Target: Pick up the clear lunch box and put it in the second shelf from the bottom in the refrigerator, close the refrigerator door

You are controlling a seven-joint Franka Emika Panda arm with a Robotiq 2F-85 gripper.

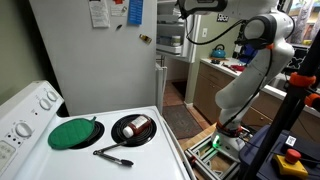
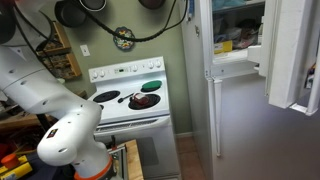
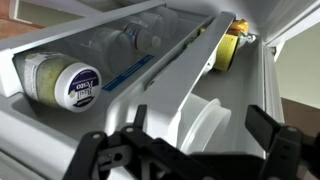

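In the wrist view my gripper (image 3: 200,116) is open inside the refrigerator (image 1: 90,50), with its black fingers (image 3: 268,130) spread wide. The clear lunch box (image 3: 196,128), translucent white with a rimmed lid, stands tilted on edge on a white shelf between them. Neither finger visibly presses on it. In an exterior view the white arm (image 1: 250,60) reaches up to the open refrigerator, and the gripper itself is lost at the top edge. The refrigerator door (image 2: 292,55) hangs open as a white panel beside the refrigerator (image 2: 245,125).
On the shelf to the left lie a jar with a white lid (image 3: 70,82) and clear bottles (image 3: 130,42). A yellow item (image 3: 232,45) sits farther in. The white stove (image 1: 30,115) carries a round green pot holder, an amber bottle with a white cap (image 1: 133,129) and a utensil (image 1: 113,155).
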